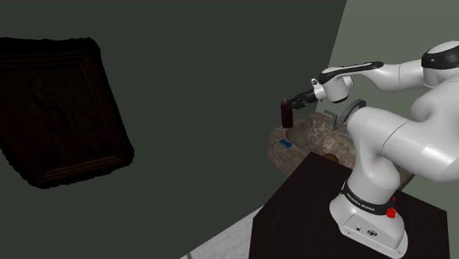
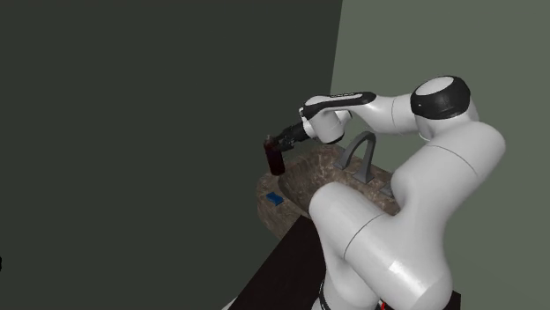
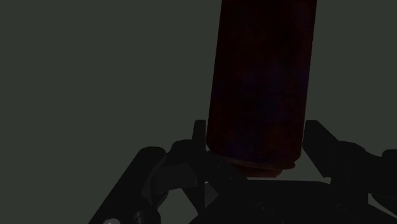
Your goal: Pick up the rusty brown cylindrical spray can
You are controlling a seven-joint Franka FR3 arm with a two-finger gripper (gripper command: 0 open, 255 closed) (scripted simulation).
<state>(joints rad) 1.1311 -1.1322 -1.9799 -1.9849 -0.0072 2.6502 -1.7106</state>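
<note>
As the arm [image 1: 397,73] stretches out roughly level toward the dark grey-green wall [image 1: 206,88], its gripper [image 1: 291,104] sits at the upper part of the spray can [image 1: 285,114]. Can: dark reddish-brown cylinder, upright, over the far corner of a mottled stone-look counter [image 1: 316,132]. Can't tell from either ext. view whether its base touches the counter or hangs just above it. 2nd ext. view agrees: gripper [image 2: 278,145] comes in from that view's right and grabs the can [image 2: 275,158] near its top, body hanging below the fingers. Wrist cam: can [image 3: 264,83] fills the gap betw. the two black fingers [image 3: 321,143], one pressed to each side, so jaws are closed partway onto it, w/ its top end visible near the palm. Bkgd there is plain dark wall. Other items: grey arched faucet [image 1: 344,112] on the counter behind the can, nearer the arm's base. Small blue item [image 1: 285,145] lies flat on the counter, below the can in the shoulder view. Black stand [image 1: 309,213] at lower right. Dark framed picture [image 1: 62,110] hangs tilted on the wall, well apart to that view's left.
</note>
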